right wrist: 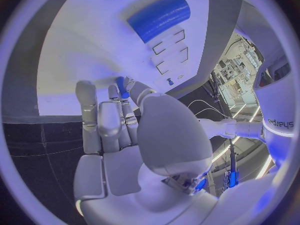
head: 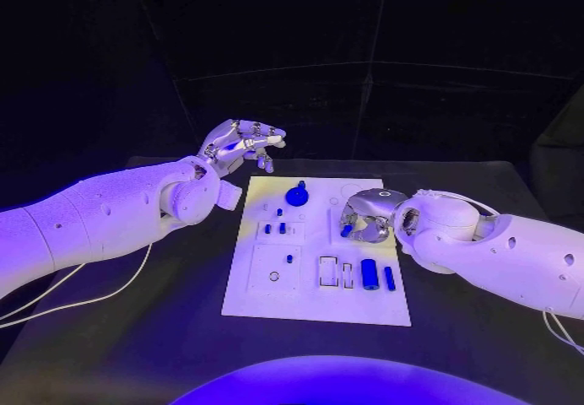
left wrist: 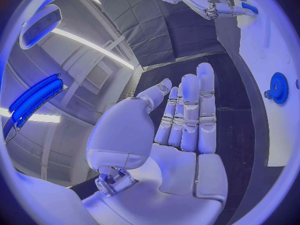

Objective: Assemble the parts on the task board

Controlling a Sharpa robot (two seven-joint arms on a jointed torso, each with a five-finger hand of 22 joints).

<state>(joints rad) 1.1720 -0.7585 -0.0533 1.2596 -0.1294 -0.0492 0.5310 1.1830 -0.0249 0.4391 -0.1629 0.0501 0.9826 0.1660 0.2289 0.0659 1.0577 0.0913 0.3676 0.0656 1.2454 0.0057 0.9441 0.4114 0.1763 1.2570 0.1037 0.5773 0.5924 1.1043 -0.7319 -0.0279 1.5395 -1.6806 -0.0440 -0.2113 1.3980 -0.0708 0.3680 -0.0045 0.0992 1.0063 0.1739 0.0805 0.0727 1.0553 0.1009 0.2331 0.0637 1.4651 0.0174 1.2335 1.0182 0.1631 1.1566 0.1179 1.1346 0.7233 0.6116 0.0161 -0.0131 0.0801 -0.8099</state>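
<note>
Right robot hand [head: 369, 218] pinches a small blue plastic peg [right wrist: 122, 86] over the flat white task board [head: 319, 308] (three o'clock); insertion seems next. Left robot hand [head: 244, 141] spread, empty.

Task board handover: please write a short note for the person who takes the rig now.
Left hand: raised beyond the task board's far left corner, fingers apart, holding nothing.
Right hand: over the board's right middle, pinching a small blue part.
On the board: blue gear near the far edge, small blue pegs at left middle, a thick blue cylinder and a thin one near the front.
Left: seat the held part, then the rest.
</note>
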